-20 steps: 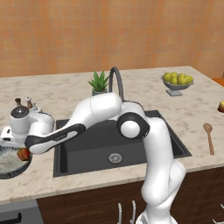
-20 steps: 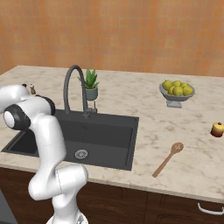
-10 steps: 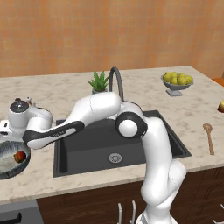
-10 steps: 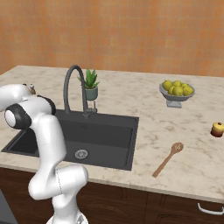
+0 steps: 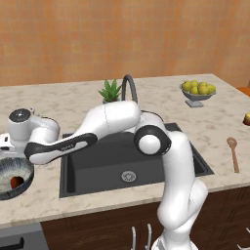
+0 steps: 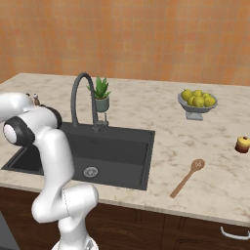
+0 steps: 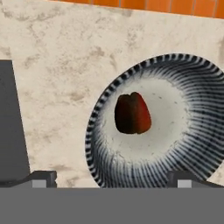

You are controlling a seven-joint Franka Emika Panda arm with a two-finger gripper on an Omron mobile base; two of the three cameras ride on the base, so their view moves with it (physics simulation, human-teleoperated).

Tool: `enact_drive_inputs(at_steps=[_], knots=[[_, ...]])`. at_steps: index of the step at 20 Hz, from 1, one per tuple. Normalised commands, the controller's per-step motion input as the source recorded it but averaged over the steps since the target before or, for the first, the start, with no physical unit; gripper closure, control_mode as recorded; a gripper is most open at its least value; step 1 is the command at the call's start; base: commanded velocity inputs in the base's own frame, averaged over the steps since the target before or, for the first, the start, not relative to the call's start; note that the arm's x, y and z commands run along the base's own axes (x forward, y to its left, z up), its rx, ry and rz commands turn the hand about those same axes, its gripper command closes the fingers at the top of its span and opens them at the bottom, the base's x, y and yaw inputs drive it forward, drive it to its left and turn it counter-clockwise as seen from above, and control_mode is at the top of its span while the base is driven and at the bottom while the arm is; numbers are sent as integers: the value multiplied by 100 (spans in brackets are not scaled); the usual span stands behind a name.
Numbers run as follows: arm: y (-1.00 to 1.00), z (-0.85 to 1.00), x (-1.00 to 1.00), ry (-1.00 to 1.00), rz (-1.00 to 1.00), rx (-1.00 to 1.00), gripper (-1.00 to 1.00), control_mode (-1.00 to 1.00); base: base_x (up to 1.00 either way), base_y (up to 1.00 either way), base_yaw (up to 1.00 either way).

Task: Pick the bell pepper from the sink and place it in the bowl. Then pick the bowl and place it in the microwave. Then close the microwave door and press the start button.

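Now bell pepper (image 7: pixel 132 113) inside bowl (image 7: pixel 192 144), sink (image 5: pixel 97 166) beside.

- no readable text, labels, brands, numbers or signs anywhere in these pictures.
- the surfaces on show carry only patterns and plain colour, apart from small unreadable lettering on the arm's black band.

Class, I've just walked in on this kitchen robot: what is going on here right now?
A white arm reaches left over the counter, its open gripper above the bowl, gripping nothing. The bell pepper already lies inside the bowl, which sits on the counter left of the sink. So the first step looks done; lifting the bowl toward the microwave is probably next.
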Motion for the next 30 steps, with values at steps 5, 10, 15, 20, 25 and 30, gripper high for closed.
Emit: enact_drive_inputs(at_steps=[5,10,15,20,25,30], knots=[[-44,-42,-19,0,7,11,-100,-100,0,0,0],[-5,-27,36,1,1,3,-100,-100,0,0,0],[29,-15,40,10,0,0,-100,-100,0,0,0],[42,0,23,10,0,0,-100,-100,0,0,0],[19,-14,-4,6,0,0,-100,-100,0,0,0],[0,-37,-23,0,1,0,-100,-100,0,0,0]])
